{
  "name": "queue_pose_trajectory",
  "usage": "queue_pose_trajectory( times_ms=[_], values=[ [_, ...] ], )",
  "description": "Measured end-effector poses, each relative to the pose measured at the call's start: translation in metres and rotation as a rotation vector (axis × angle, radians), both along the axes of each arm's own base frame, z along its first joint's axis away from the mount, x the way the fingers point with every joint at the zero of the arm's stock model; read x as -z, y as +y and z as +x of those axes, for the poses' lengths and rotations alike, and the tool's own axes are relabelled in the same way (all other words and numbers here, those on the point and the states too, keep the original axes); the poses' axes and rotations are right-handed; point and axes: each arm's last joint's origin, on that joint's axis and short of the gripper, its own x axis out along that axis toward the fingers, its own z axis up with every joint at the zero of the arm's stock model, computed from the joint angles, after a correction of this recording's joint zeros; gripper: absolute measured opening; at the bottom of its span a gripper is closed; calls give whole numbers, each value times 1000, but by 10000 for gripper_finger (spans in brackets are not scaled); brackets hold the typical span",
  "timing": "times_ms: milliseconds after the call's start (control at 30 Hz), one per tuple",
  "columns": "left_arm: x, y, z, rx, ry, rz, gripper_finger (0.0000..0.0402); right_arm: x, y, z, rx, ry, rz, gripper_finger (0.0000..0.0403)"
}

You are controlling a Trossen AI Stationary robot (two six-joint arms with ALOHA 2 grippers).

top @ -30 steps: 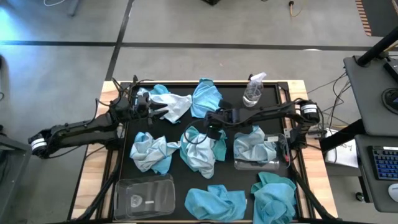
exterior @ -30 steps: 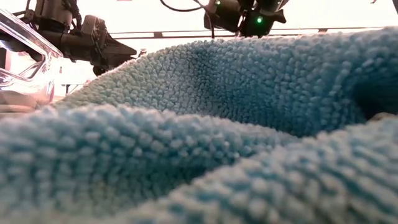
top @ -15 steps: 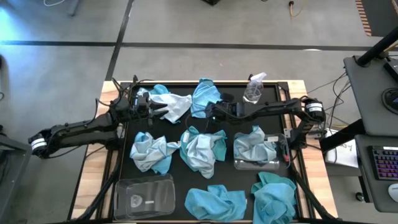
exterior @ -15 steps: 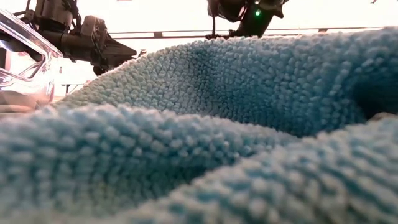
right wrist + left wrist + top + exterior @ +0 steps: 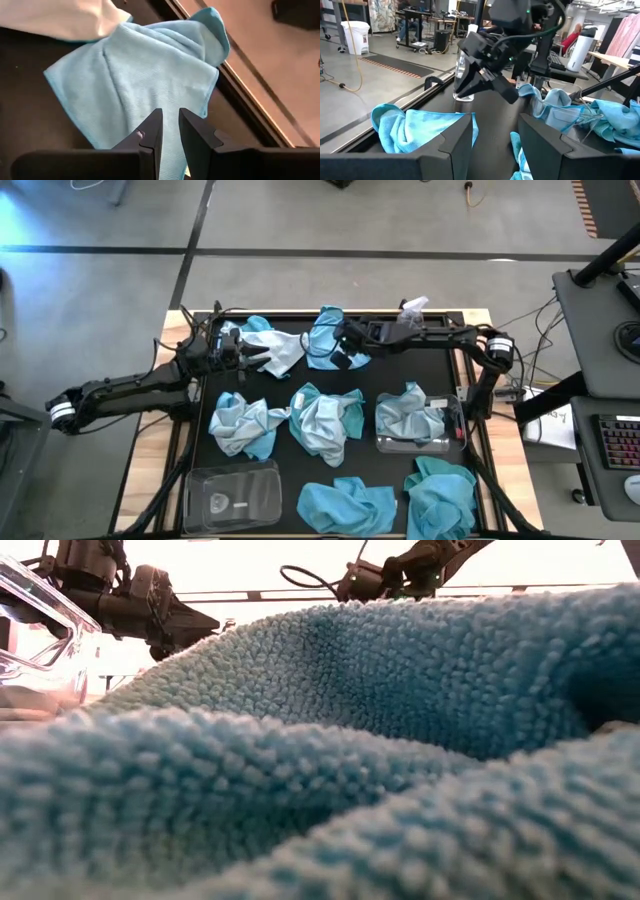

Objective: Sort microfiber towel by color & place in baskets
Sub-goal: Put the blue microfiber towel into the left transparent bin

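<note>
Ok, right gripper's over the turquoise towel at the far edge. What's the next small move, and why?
Probably lower the right gripper straight onto the turquoise towel and close. In its wrist view the fingers stand only slightly apart just above the cloth, gripping nothing. Opening a little wider first may help catch a fold. The left gripper waits open by the whitish towel.

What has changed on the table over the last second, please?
The right hand swung from above the middle towel toward the table's far edge and now hangs over the turquoise towel there, holding nothing. The left hand, the towels and both baskets stayed put.
</note>
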Motion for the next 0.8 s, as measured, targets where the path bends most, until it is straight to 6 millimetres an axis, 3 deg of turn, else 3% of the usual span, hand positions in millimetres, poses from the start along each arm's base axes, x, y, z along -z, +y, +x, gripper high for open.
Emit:
queue_pose_trajectory(
  times_ms=[233, 633, 800],
  values=[
    [0, 0, 0, 0, 5, 15, 144, 9, -6, 1, -73, -50, 188, 59],
    [1, 0, 0, 0, 9, 16, 144, 40, -14, 7, -88, 46, 200, 59],
    [1, 0, 0, 0, 9, 16, 144, 43, -14, 9, -109, 65, 193, 83]
  ],
)
